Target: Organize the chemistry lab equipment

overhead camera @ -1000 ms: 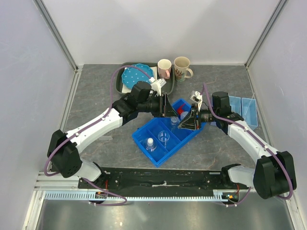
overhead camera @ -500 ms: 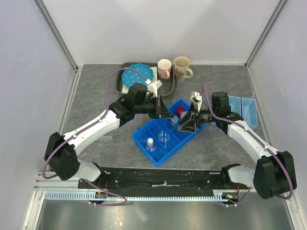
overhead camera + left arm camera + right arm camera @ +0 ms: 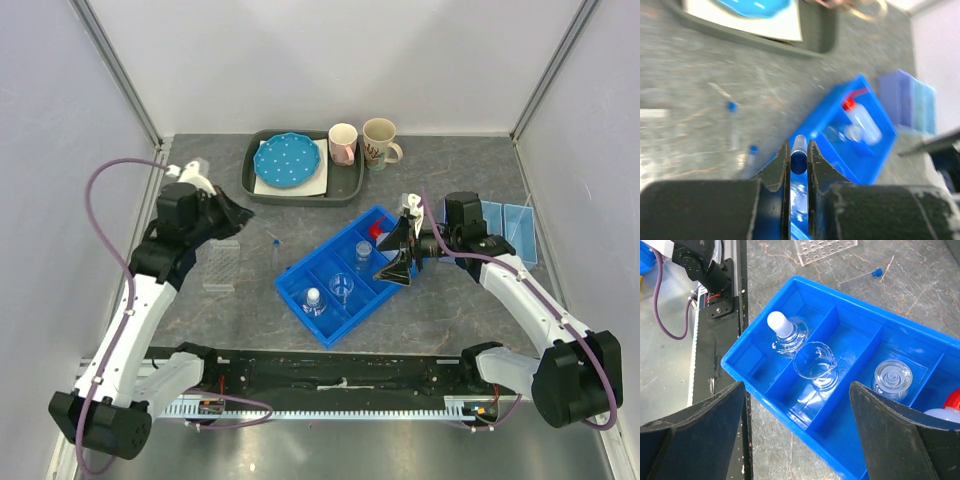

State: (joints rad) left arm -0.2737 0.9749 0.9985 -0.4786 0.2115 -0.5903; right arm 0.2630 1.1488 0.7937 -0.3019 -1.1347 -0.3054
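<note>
In the left wrist view my left gripper (image 3: pixel 799 150) is shut on a small clear tube with a dark blue cap (image 3: pixel 799 159). From above, that gripper (image 3: pixel 232 214) hangs over the table's left side, beside a clear tube rack (image 3: pixel 220 265). My right gripper (image 3: pixel 797 390) stands wide open above the blue divided tray (image 3: pixel 755 372), holding nothing. The tray holds a white-stoppered flask (image 3: pixel 783 333), a beaker (image 3: pixel 815 362), another small glass flask (image 3: pixel 892 377) and the white squeeze bottle's red nozzle (image 3: pixel 952 401). A loose blue-capped tube (image 3: pixel 272 240) lies on the table.
A dark tray (image 3: pixel 345 185) at the back carries the blue dotted plate (image 3: pixel 290 162). Two mugs (image 3: pixel 343 143) (image 3: pixel 380 140) stand beside it. A blue translucent item (image 3: pixel 508 230) lies at the right, behind my right arm. Two loose tubes (image 3: pixel 732 125) (image 3: pixel 751 152) lie left of the blue tray.
My left arm has swung from over the blue tray back to the table's left side, jaws shut. My right gripper has opened wide and stays over the tray.
</note>
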